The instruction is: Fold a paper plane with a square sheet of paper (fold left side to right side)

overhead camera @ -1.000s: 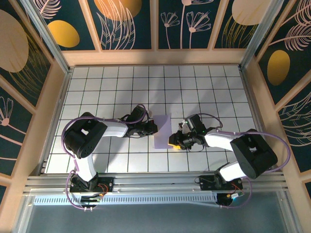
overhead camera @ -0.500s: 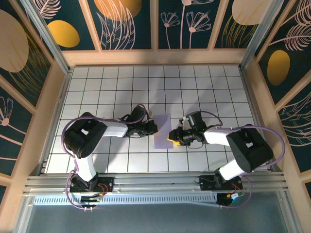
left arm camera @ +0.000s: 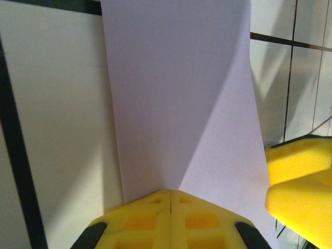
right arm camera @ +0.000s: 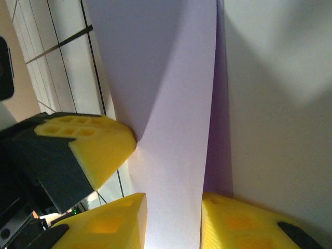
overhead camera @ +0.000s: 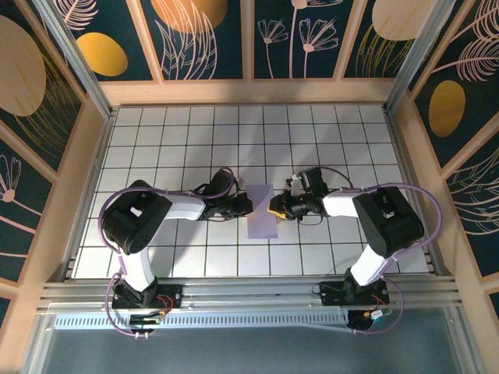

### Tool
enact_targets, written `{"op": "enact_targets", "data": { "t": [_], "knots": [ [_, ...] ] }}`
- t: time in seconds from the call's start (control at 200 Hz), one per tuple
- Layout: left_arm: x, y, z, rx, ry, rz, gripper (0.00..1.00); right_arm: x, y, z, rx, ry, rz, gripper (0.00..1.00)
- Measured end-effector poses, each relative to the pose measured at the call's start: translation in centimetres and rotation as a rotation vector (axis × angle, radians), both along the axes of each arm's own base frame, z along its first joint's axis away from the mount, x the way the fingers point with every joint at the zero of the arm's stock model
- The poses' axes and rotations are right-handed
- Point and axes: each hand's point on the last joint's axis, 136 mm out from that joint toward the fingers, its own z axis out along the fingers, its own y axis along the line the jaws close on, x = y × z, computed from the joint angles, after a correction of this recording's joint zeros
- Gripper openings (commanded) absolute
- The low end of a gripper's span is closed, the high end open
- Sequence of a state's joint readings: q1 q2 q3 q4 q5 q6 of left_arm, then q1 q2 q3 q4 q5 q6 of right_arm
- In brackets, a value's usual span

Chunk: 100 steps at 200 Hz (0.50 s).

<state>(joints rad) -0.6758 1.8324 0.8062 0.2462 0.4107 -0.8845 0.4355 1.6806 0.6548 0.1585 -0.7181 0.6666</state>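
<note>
White tiled table [overhead camera: 156, 140] carries the sheet of paper [overhead camera: 261, 222] at the middle of the overhead view, lying as a strip taller than it is wide. In the right wrist view a darker layer peeks out beneath its edge, so the first left-to-right fold looks made. No pointed nose or wing folds show, so most of the plane seems left to do. The left gripper [overhead camera: 246, 206] is closed, its pads pressing down on the strip's left edge. The right gripper [overhead camera: 274, 209] has its pads apart, astride the right edge without pinching it. Against a second ago, the right arm has swung toward the top of the frame, taking its gripper from the strip's lower right corner to mid-edge. The left arm and the paper have not moved.
</note>
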Motion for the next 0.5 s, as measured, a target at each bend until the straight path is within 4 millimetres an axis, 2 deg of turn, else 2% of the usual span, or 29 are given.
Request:
{"op": "enact_targets", "data": {
  "t": [0.16, 0.34, 0.445, 0.501],
  "knots": [
    [0.0, 0.0, 0.1, 0.0, -0.001, 0.0, 0.08, 0.5, 0.0, -0.3, -0.005, -0.015, 0.013, 0.23],
    [-0.1, 0.1, 0.5, 0.003, -0.01, -0.006, 0.21, 0.5, -0.1, -0.4, -0.007, -0.025, 0.023, 0.1],
    [0.1, 0.2, 1.4, 0.006, -0.041, -0.005, 0.29, 0.4, -0.2, -0.5, -0.009, -0.026, 0.028, 0.0],
    [0.4, 0.4, 2.3, 0.007, -0.069, -0.003, 0.3, 0.4, -0.2, -0.5, -0.009, -0.025, 0.027, 0.0]
  ]
}}
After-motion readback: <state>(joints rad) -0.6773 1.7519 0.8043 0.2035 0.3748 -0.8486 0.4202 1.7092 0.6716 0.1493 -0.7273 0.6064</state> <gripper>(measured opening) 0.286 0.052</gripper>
